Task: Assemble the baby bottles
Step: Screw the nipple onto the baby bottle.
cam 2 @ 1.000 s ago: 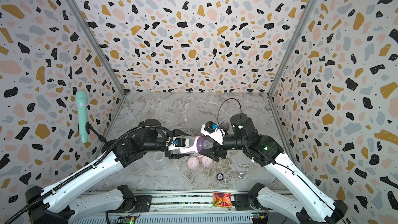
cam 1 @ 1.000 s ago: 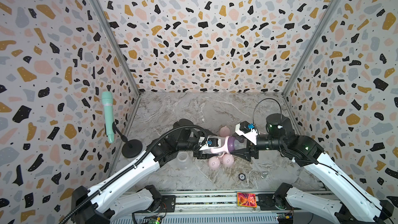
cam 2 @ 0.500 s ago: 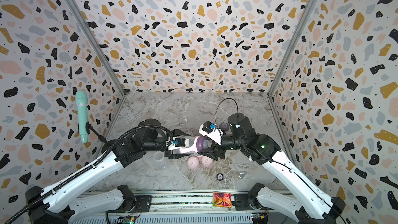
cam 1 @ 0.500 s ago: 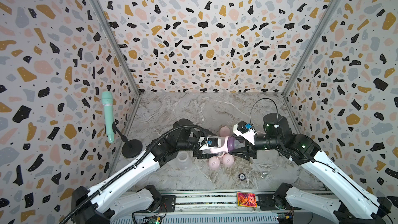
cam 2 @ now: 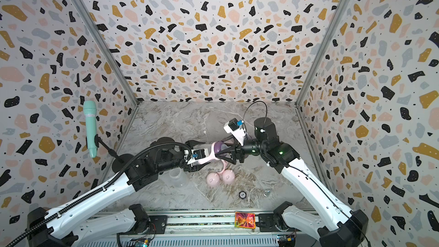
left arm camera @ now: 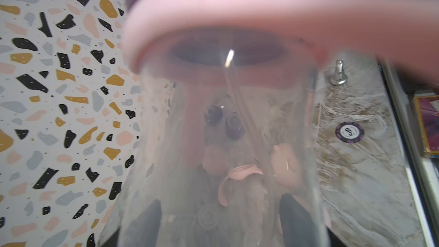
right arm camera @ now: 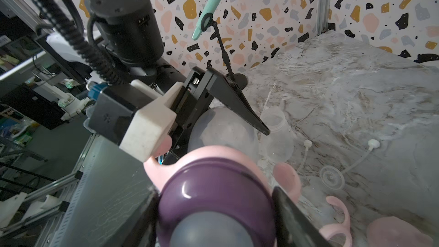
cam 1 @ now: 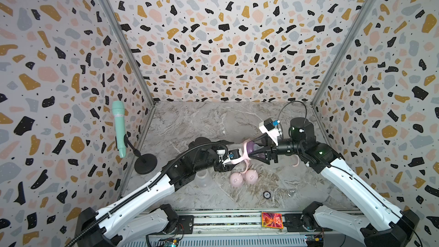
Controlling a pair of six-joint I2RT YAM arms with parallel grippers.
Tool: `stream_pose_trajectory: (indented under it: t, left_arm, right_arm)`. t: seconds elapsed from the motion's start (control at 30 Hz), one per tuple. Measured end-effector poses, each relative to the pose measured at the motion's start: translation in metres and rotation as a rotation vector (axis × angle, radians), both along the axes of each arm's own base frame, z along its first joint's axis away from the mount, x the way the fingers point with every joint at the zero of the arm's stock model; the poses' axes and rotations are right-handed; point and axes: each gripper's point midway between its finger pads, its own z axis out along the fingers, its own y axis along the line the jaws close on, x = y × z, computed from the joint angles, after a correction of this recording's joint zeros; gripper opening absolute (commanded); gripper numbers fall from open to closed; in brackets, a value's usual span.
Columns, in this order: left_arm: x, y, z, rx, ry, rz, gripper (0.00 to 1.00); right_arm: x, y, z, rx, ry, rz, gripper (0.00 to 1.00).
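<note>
The baby bottle lies level in the air above the middle of the tabletop. The left pincer grasps its clear body, and the right pincer clamps its purple collar. Two pink caps rest on the tabletop just below.
</note>
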Motion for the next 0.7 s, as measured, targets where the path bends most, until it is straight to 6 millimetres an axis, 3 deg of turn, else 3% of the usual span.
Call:
stream_pose_trajectory:
  t: [0.03, 0.07, 0.1, 0.27, 0.33, 0.53, 0.7]
  left_arm:
    - [0.000, 0.000, 0.003, -0.005, -0.016, 0.003, 0.00]
    - [0.001, 0.001, 0.006, -0.010, -0.036, 0.005, 0.00]
    - [0.001, 0.001, 0.009, -0.015, -0.048, 0.009, 0.00]
    - [0.001, -0.001, 0.012, -0.024, -0.057, 0.005, 0.00]
    - [-0.001, 0.000, 0.009, -0.009, -0.022, -0.002, 0.00]
    - [-0.020, -0.017, 0.023, -0.013, 0.107, -0.152, 0.00]
    - [-0.043, -0.025, 0.028, -0.018, 0.182, -0.282, 0.00]
  right_arm:
    - [0.000, 0.000, 0.003, 0.006, 0.004, -0.003, 0.18]
    - [0.000, 0.000, 0.006, 0.007, 0.002, -0.006, 0.46]
    - [0.001, -0.001, 0.009, 0.004, -0.005, -0.010, 0.62]
    - [-0.005, -0.009, 0.012, -0.034, -0.096, -0.034, 0.92]
    - [-0.012, -0.017, 0.014, -0.048, -0.169, -0.051, 0.99]
    - [-0.038, -0.040, 0.027, -0.023, -0.424, -0.064, 0.99]
    - [-0.040, -0.037, 0.027, -0.032, -0.504, -0.046, 0.99]
